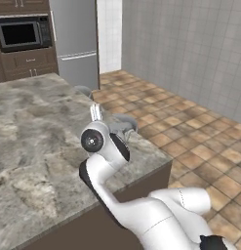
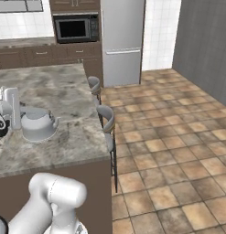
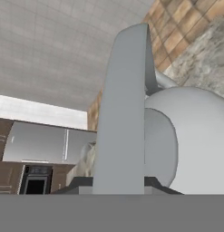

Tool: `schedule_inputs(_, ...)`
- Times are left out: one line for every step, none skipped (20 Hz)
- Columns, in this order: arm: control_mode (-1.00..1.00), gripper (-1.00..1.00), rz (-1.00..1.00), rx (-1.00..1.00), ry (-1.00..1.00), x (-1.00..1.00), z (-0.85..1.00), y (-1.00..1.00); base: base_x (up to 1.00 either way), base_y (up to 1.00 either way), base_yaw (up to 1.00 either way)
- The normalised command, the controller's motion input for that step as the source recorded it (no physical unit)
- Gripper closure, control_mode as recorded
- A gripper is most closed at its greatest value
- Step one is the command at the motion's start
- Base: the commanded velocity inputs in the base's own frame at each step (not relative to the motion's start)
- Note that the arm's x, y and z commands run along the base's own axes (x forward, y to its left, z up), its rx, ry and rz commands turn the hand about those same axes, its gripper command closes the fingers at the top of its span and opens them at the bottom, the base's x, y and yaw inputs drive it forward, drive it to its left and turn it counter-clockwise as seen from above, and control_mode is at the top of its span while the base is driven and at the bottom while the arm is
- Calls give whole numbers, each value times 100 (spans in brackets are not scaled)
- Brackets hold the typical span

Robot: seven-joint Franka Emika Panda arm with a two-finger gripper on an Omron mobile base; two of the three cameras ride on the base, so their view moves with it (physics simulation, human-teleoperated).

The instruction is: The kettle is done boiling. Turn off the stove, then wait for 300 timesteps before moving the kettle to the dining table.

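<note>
The dining table [image 2: 73, 137], a broad marble-patterned slab with a dark brown side, carries the kettle [image 2: 39, 124], which sits upright on the top toward its near edge, on the left as the right base view has it. The gripper [image 2: 11, 109] stands at the kettle's left side with its fingers closed on the arched handle [image 3: 124, 113]; the hand view looks straight along that grey handle band with the domed body bulging beside it. Judging by this, the carry is nearly finished and only the release and pull-back seem left. The main risk I see is the edge: if the hand opens while the kettle hangs tilted from its handle or is not fully down, it could rock or slide toward the near rim and fall to the tiled floor [image 2: 169, 137]. Pulling back before the fingers clear the handle could also drag or tip it. Two bar stools [image 2: 106, 119] stand against the table's right side just below its rim, so the robot's elbow or base must keep off them when it backs away. Farther off, a steel fridge [image 2: 121, 41] stands at the far wall, with a built-in microwave [image 2: 75, 28] in brown cabinets to its left, all well apart from the work. The tabletop around the kettle has nothing else on it to bump.
</note>
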Motion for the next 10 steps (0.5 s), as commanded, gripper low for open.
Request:
schedule_inputs(-100,100,0,0,-1,33,-11,0,0,0,0)
schedule_inputs(-100,100,0,0,0,34,-17,0,0,0,0)
schedule_inputs(-100,100,0,0,0,35,-21,1,0,0,0)
schedule_inputs(-100,100,0,0,0,35,-24,3,0,0,0)
schedule_inputs(-100,100,0,0,0,35,-24,0,0,0,0)
schedule_inputs(-100,100,0,0,0,35,-25,0,0,0,0)
schedule_inputs(-100,100,0,0,0,36,-25,1,0,0,0)
schedule_inputs(-100,100,0,0,0,36,-23,2,0,0,0)
schedule_inputs(-100,100,0,0,0,35,-20,0,0,0,0)
schedule_inputs(-100,100,0,0,0,38,-21,0,0,0,0)
